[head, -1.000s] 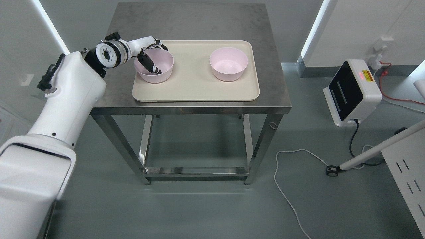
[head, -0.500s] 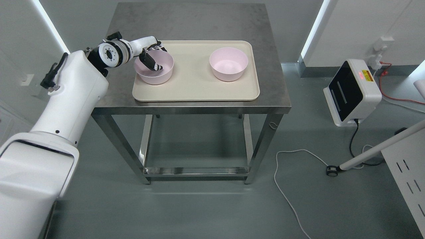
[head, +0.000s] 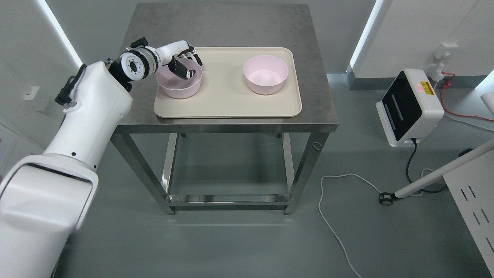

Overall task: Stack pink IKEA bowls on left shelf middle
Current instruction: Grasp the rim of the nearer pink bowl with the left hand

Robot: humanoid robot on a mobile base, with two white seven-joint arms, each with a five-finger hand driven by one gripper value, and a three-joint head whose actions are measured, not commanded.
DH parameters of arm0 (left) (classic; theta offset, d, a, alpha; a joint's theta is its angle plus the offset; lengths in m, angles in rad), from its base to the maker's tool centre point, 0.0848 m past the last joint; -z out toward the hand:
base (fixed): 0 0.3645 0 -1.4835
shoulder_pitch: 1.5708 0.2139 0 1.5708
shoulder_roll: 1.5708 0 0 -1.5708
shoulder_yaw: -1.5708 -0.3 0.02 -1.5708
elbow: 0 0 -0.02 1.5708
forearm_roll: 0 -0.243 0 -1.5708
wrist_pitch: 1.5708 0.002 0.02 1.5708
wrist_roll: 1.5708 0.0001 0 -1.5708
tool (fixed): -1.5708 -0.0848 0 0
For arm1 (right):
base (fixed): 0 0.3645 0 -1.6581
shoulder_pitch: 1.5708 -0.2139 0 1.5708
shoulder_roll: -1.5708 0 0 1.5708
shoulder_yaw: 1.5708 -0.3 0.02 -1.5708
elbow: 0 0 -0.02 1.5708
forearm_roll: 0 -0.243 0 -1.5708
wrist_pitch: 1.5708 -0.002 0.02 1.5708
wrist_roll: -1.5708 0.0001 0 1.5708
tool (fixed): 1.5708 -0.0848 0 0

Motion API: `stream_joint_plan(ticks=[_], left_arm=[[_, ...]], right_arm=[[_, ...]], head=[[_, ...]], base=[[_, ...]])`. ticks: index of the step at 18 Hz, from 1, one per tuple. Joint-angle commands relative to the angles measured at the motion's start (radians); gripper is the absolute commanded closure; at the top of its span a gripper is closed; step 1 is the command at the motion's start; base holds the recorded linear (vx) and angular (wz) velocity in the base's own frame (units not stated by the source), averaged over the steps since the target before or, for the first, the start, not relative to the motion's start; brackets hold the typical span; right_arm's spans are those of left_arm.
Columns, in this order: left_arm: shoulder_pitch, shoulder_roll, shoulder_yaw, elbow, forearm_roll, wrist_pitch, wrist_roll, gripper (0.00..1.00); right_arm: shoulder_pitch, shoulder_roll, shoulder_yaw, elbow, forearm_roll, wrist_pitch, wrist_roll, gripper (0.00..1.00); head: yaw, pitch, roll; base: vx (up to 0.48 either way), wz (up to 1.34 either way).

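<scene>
Two pink bowls sit on a beige tray [head: 225, 102] on a steel table [head: 231, 23]. The left bowl [head: 174, 88] stands at the tray's left end, the right bowl [head: 265, 74] at its right end, both upright and apart. My left hand [head: 186, 64] is at the left bowl's far rim. Its thumb reaches inside the bowl and its fingers [head: 195, 57] curl over the outside of the rim, pinching it. The bowl still rests on the tray. My right arm does not show.
Below the tabletop is an open frame with a low crossbar [head: 227, 198]. On the floor to the right stand a white device with a dark screen [head: 409, 108], a loose white cable [head: 332, 216], a slanted white pole [head: 440, 173] and a perforated white panel [head: 474, 204].
My left arm has shifted right and slightly forward. The thumb has drawn up from deep in the bowl toward its far rim, closing against the fingers. Neither bowl has moved.
</scene>
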Motion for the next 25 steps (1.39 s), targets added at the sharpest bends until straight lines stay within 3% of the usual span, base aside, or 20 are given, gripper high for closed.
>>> stream_joint_plan(ticks=[1,5,8,17,22,25], left_arm=[[0.012,-0.028,0.023,0.039,0.001,-0.004,0.003,0.81],[0.018,-0.043,0.076,0.041,0.001,-0.006,0.003,0.88],[0.032,-0.043,0.118,0.042,0.001,-0.073,0.003,0.99],[0.035,-0.037,0.165,0.038,0.001,-0.096,0.015,0.99],[-0.034,-0.049,0.163,-0.082,0.005,-0.089,0.001,0.99],[-0.063,-0.138,0.152,-0.125,0.004,-0.087,-0.009,0.99]], right_arm=[[0.029,-0.017,-0.011,-0.034,0.0,0.0,0.0,0.0],[0.029,-0.017,-0.011,-0.034,0.0,-0.001,0.0,0.0],[0.029,-0.017,-0.011,-0.034,0.0,-0.001,0.0,0.0],[0.029,-0.017,-0.011,-0.034,0.0,-0.001,0.0,0.0],[0.029,-0.017,-0.011,-0.034,0.0,-0.001,0.0,0.0],[0.029,-0.017,-0.012,-0.034,0.0,0.0,0.0,0.0]], head=[[0.0,0.0,0.0],[0.0,0.0,0.0],[0.0,0.0,0.0],[0.0,0.0,0.0],[0.0,0.0,0.0],[0.0,0.0,0.0]], base=[[0.0,0.0],[0.0,0.0],[0.0,0.0],[0.0,0.0],[0.0,0.0],[0.0,-0.01]])
